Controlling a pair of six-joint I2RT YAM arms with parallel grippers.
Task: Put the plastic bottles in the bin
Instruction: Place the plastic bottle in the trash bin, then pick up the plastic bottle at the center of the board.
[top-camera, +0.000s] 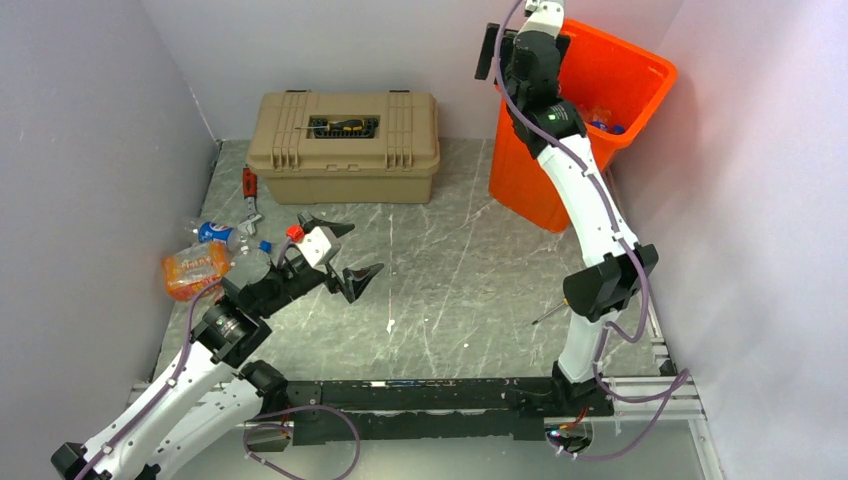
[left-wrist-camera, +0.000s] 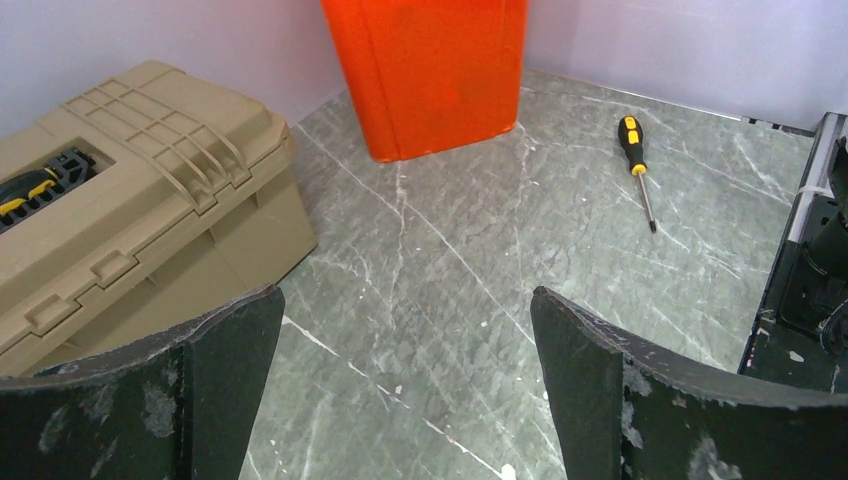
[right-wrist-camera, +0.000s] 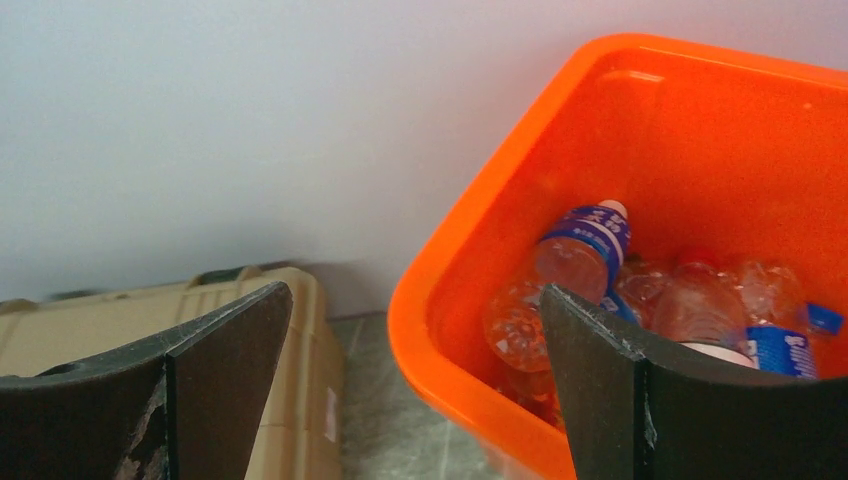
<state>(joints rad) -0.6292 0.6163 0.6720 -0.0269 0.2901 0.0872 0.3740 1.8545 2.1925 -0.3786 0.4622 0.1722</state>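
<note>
The orange bin (top-camera: 610, 75) stands at the back right and holds several plastic bottles (right-wrist-camera: 585, 245) with blue labels. My right gripper (right-wrist-camera: 415, 295) hangs open above the bin's left rim (right-wrist-camera: 440, 300), nothing between its fingers. On the table's left side lie an orange-wrapped bottle (top-camera: 195, 268), a blue-labelled bottle (top-camera: 215, 232) and a clear bottle with a blue cap (top-camera: 275, 250). My left gripper (top-camera: 358, 250) is open and empty just right of these bottles, pointing toward the bin (left-wrist-camera: 430, 70).
A tan latched toolbox (top-camera: 345, 145) sits at the back left with a screwdriver in its lid tray. A red-handled tool (top-camera: 249, 190) lies near the left wall. A yellow-handled screwdriver (left-wrist-camera: 633, 150) lies on the table near the right arm's base.
</note>
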